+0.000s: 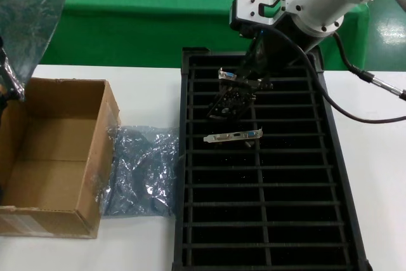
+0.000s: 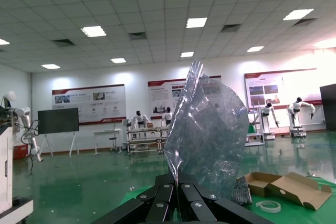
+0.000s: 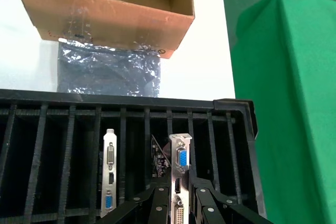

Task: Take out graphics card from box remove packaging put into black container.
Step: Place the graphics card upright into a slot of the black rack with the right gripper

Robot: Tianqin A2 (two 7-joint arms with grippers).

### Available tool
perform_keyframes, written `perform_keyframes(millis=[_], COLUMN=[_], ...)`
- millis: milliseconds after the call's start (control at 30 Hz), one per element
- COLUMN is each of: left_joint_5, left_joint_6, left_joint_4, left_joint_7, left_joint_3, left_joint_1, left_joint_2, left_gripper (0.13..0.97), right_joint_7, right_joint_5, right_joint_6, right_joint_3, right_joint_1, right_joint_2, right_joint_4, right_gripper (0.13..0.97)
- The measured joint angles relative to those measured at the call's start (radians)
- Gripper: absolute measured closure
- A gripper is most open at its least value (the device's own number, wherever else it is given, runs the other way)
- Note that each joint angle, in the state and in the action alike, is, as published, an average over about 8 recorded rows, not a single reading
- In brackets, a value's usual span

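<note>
head view: a crinkly grey-blue plastic bag [image 1: 141, 169] is lying on the white table [image 1: 149, 93] between the brown cardboard box [image 1: 54, 157] and the slotted black plastic tray [image 1: 266, 176]. a second card [image 1: 233, 136] is sitting in a slot.

left wrist view: the left gripper [image 2: 178, 190] is clenching its jaws on the translucent packaging [image 2: 207, 135], raised.

right wrist view: the right gripper [image 3: 181, 203] is grasping the graphics card [image 3: 180, 174] over a far slot.

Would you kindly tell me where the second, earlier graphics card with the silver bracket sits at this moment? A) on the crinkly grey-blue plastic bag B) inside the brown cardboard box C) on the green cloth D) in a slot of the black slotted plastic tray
D: the other card stands in a slot of the black slotted tray, beside the card that the right gripper is lowering.
</note>
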Motion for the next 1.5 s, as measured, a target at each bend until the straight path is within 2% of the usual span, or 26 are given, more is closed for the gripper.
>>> perform_keyframes(millis=[700,1500], left_joint_5=[0.035,0.039], left_joint_6=[0.016,0.038], left_joint_4=[0.051,0.106], left_joint_7=[0.021,0.028], left_joint_3=[-0.048,-0.072], left_joint_1=[-0.017,-0.032], left_joint_2=[0.006,-0.006], left_gripper=[0.959,0.959], right_joint_7=[-0.018,0.04], right_joint_5=[-0.048,-0.1], right_joint_6=[0.018,0.085], right_joint_3=[-0.013,-0.013], right_joint_1=[-0.032,-0.052], right_joint_2=[0.0,0.0], right_joint_4=[0.076,0.114], right_gripper=[0.908,0.893])
